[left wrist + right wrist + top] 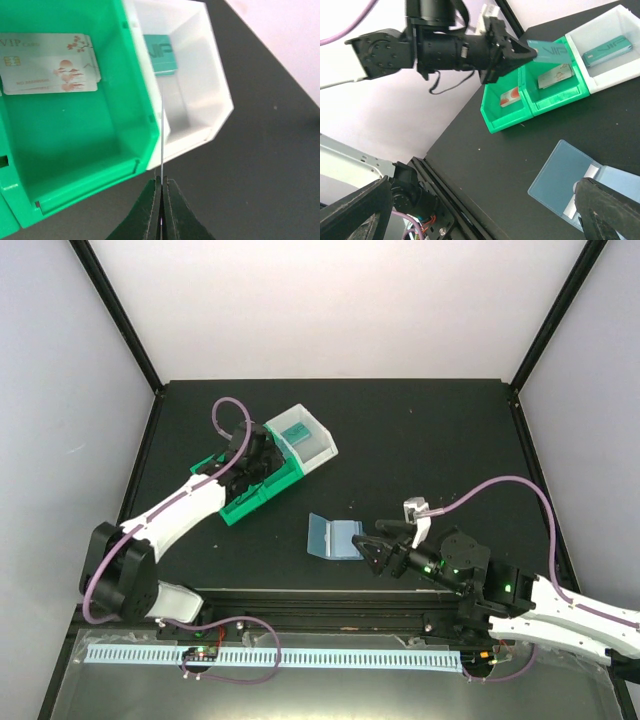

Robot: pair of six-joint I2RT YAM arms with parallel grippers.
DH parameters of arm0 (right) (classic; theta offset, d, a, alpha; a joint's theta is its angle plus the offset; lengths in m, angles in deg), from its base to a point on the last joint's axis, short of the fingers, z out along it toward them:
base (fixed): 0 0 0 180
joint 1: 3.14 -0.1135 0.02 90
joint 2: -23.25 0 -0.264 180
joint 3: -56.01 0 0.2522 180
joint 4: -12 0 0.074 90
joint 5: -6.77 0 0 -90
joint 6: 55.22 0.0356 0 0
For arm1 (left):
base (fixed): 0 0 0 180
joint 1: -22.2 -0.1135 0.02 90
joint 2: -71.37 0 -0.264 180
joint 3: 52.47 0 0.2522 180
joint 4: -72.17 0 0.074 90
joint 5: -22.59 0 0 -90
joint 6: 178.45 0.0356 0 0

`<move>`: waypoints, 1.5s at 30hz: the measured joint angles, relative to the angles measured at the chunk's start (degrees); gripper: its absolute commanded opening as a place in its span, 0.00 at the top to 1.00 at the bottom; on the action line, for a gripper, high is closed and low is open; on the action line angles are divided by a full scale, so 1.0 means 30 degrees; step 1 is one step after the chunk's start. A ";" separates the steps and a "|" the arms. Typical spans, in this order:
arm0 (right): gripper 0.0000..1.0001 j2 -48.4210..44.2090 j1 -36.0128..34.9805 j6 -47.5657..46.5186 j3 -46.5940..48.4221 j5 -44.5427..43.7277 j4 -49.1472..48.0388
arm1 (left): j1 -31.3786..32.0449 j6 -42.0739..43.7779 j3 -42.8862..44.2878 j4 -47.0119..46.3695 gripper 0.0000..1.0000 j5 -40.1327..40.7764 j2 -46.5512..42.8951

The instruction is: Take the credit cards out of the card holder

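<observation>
The slate-blue card holder [333, 536] lies open and flat on the black table, also in the right wrist view [565, 180]. My right gripper [372, 552] hovers open just right of it, nothing between its fingers. My left gripper [161, 181] is shut on a teal credit card [551, 53], seen edge-on as a thin line [162, 130] above the wall between the green tray [75, 150] and the white tray [210, 100]. A pale VIP card [50, 62] lies in the green tray. Another teal card [159, 52] lies in the white tray.
The trays [250, 502] stand together at the back left, the white one [318, 445] furthest. A further green compartment holds a card with red markings [510, 96]. The table's near edge and black rail [330, 597] run below the card holder.
</observation>
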 measured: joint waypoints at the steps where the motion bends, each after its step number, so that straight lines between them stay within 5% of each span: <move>1: 0.00 0.0000 0.0000 -0.0073 0.0095 -0.0007 0.0036 | -0.0073 -0.0058 0.0044 -0.0015 0.98 0.0138 0.0393; 12: 0.00 -0.0146 0.0000 -0.1064 0.1239 -0.0328 0.0729 | -0.0874 -0.0364 0.3155 -0.0313 0.98 -0.0182 0.4182; 32: 0.00 0.0692 0.0000 -0.1865 0.1224 -0.2171 0.1027 | -0.1209 -0.1020 0.4896 -0.0612 0.98 -0.0743 0.5238; 45: 0.00 0.1464 0.0000 -0.2055 0.1209 -0.2572 0.0925 | -0.1209 -0.1392 0.8298 0.0138 0.98 -0.1319 0.9566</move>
